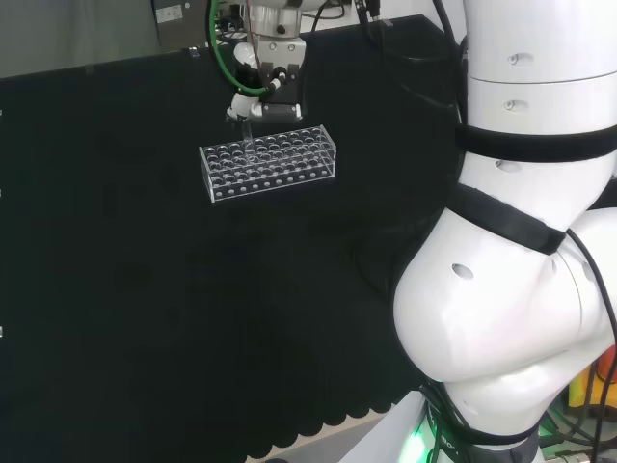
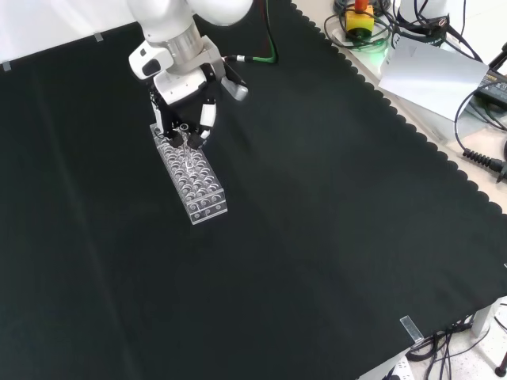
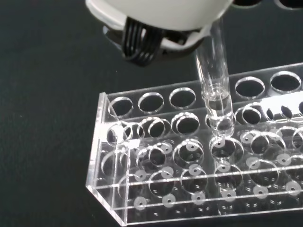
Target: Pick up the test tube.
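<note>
**A:** ok so where's the hand (image 2: 184,111) at right now? Looking at the front view, it hangs straight down from the white arm (image 2: 170,32) over the far end of the clear rack (image 2: 198,186), fingers (image 2: 207,117) curled in toward each other.

**B:** yeah, and the head view matches. The hand (image 1: 262,101) is right above the rack (image 1: 280,172), near its left end in that view, and there's a thin clear test tube (image 1: 248,138) running down from the fingertips to just above the rack. So it's pinching the tube near the top.

**A:** wrist view is the good one for this. The tube (image 3: 215,90) is upright, maybe a hair tilted, with its lower end just above the rack's (image 3: 156,189) top plate. The top of the tube disappears behind the blurred white part of the hand (image 3: 156,14), so the actual contact is hidden there.

**B:** is the tube bottom still seated in the rack? No, but I can't tell how far above it is; all that clear plastic stacks up.

**A:** same. It's out of the holes, held over the rack, that's all I'd commit to.

**B:** any labels or writing on it?

**A:** nothing readable on the tube or rack. The rack sits on the black cloth (image 2: 317,237) covering the bench, and a green cable (image 1: 220,48) loops by the wrist.
</note>
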You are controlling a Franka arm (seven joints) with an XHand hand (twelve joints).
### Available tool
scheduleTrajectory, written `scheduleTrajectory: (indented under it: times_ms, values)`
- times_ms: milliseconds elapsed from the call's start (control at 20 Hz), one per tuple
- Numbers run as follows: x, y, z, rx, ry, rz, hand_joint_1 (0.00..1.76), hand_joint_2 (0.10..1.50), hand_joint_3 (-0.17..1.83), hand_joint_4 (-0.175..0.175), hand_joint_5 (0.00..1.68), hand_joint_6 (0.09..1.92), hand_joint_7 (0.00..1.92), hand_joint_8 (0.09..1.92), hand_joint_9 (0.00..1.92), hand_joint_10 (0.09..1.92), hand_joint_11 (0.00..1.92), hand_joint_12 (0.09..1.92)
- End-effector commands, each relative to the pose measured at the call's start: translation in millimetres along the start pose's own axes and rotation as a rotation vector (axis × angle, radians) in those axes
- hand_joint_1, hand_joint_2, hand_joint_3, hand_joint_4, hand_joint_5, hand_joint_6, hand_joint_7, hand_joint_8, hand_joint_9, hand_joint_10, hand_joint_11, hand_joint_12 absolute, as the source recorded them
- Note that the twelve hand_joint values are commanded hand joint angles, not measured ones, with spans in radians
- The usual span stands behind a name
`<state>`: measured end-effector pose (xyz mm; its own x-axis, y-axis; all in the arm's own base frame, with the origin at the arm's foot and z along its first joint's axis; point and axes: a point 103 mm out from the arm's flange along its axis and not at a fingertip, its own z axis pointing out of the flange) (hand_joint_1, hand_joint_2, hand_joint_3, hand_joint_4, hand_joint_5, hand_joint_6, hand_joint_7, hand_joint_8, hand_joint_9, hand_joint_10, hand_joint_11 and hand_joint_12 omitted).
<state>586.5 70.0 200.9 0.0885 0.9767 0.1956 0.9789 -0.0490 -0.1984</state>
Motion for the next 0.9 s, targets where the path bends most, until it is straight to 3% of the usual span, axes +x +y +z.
scheduleTrajectory:
  times_ms: [50, 150, 450, 900]
  values:
    - [6, 1, -12, -0.002, 0.007, 0.003, 1.23, 0.67, 0.58, -0.175, 1.37, 0.45, 1.74, 0.47, 1.63, 0.49, 1.30, 0.85]
    - [-5, 1, -15, -0.004, 0.034, 0.003, 1.23, 0.67, 0.58, -0.175, 1.37, 0.45, 1.74, 0.47, 1.63, 0.49, 1.30, 0.85]
    - [4, -3, -33, -0.013, 0.033, 0.013, 1.23, 0.66, 0.59, -0.175, 1.37, 0.45, 1.74, 0.47, 1.63, 0.49, 1.30, 0.85]
    - [3, -14, -79, -0.088, 0.080, 0.027, 1.23, 0.66, 0.59, -0.175, 1.37, 0.45, 1.74, 0.47, 1.63, 0.49, 1.30, 0.85]
